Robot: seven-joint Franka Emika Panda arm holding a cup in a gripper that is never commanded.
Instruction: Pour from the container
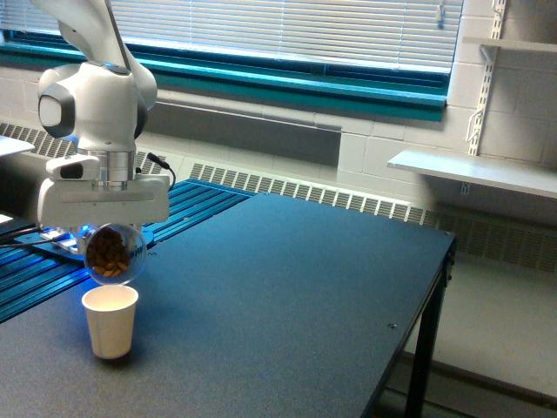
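Note:
The container (113, 253) is a clear round cup lying on its side, with brown nut-like pieces showing inside it. My gripper (111, 248) is shut on it from above, under the white arm at the exterior view's left. The container hangs just above a white paper cup (110, 321) that stands upright on the dark table (287, 296). The container's lowest edge is close over the paper cup's open rim. I cannot tell whether any pieces are falling.
A blue-lit slatted surface (183, 205) with a flat dark device lies behind the arm at the exterior view's left. The table's right edge and leg (431, 322) drop off to the floor. A white wall shelf (474, 170) hangs at the far right.

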